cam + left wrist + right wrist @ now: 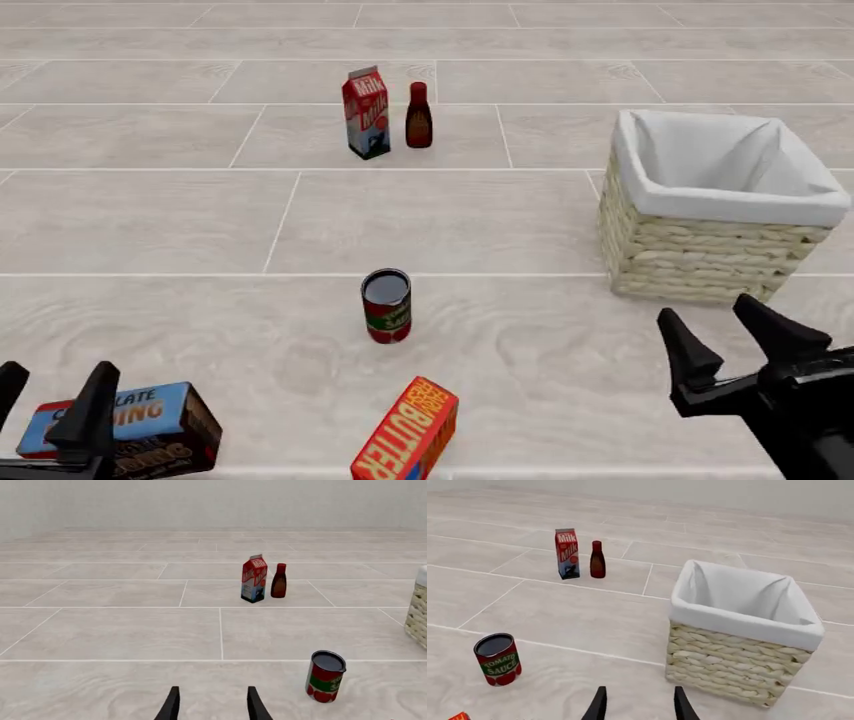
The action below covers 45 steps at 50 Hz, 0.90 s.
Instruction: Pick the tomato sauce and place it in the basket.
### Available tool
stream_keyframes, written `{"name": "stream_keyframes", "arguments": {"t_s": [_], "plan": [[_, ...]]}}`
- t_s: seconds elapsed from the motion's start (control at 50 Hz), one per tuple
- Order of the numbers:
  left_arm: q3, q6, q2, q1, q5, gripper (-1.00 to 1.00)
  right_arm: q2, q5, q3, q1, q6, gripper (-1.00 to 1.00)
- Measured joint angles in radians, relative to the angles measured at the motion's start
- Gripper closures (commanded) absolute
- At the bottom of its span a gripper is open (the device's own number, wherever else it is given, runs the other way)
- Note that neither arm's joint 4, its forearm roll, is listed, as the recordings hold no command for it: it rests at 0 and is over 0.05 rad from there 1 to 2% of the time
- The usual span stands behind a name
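Both grippers, left [51, 392] and right [733, 327], spread, empty. Risk: toppling upright red-labelled tomato sauce tin [386, 305], rolling away from cloth-lined wicker basket [663, 255].

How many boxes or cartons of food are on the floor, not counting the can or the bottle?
3: a milk carton far back beside the bottle, a butter box near front centre, a chocolate box front left.

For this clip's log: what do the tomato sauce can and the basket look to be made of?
The tomato sauce looks like a metal tin: a dark, slightly glossy top, with what seems a printed red label and green band around its wall. The basket looks like woven wicker in pale straw, matte, shown by its braided rows. Its lining looks like white cloth, creased and folded over the rim.
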Motion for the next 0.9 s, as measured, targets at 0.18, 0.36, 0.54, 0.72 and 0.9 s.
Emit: {"name": "stream_keyframes", "arguments": {"t_s": [0.18,0.36,0.54,0.72,0.9], "plan": [[0.0,0.0,0.0,0.0,0.0,-1.0,0.138,-0.025,-0.071,0.054,-0.027,-1.0],[0.0,0.0,0.0,0.0,0.0,-1.0,0.264,-0.04,-0.144,0.107,-0.039,-1.0],[0.0,0.0,0.0,0.0,0.0,-1.0,0.362,-0.052,-0.202,0.151,-0.046,-1.0],[0.0,0.0,0.0,0.0,0.0,-1.0,0.453,-0.066,-0.25,0.187,-0.05,-1.0],[0.0,0.0,0.0,0.0,0.0,-1.0,0.544,-0.063,-0.308,0.224,-0.053,-1.0]]}}
